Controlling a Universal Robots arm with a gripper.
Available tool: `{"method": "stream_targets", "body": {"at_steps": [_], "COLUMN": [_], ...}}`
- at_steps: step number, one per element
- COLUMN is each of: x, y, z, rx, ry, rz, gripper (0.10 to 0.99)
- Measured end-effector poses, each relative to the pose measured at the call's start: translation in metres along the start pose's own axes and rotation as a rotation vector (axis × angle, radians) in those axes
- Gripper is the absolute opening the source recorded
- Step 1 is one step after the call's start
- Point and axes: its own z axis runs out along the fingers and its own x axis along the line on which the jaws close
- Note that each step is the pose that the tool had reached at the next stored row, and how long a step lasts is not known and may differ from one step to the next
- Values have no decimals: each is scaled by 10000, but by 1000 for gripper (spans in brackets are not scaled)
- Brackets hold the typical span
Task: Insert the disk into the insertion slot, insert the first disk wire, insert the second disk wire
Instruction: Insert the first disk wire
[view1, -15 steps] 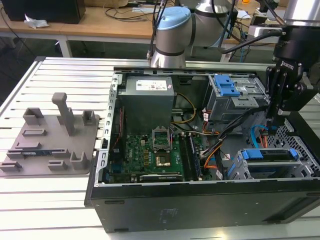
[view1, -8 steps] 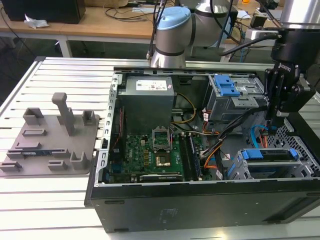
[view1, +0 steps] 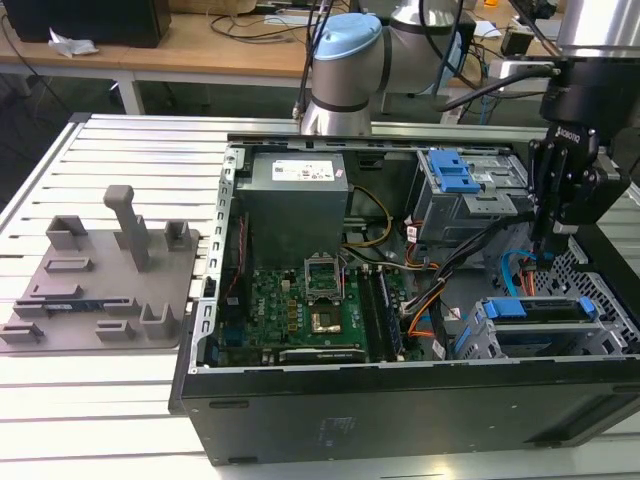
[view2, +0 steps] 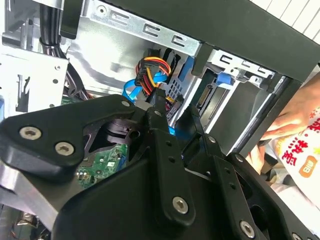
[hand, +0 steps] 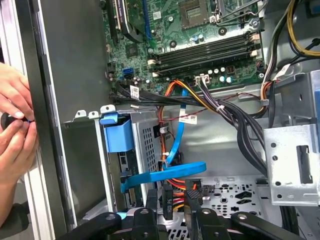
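Note:
The disk (view1: 540, 309), in its blue caddy (hand: 117, 133), sits inside the insertion slot (view1: 545, 338), a grey perforated cage at the exterior view's lower right. Its rear connector edge (view2: 206, 96) faces the case interior. My gripper (view1: 548, 250) hangs just behind the cage, fingers pointing down. In both wrist views the fingers (view2: 160, 117) stand close together around a black plug (hand: 168, 202) with orange, red and yellow wires. A blue disk wire runs beside it.
A larger grey cage with a blue latch (view1: 455, 178) stands behind the gripper. The motherboard (view1: 310, 300) and power supply (view1: 295, 195) fill the case's middle. A person's hands (hand: 15, 120) work outside the case wall. A grey fixture plate (view1: 100, 290) lies on the table.

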Motion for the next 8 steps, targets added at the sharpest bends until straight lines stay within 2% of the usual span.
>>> {"method": "stream_targets", "body": {"at_steps": [4,5,6,7,8], "x": [-24,-32,-37,-47,-52], "y": [9,11,12,15,16], "z": [7,8,10,12,12], "rx": [17,22,25,33,38], "ry": [126,159,183,241,277], "rz": [-3,-4,-5,-5,-8], "gripper": [333,267,267,169,169]}}
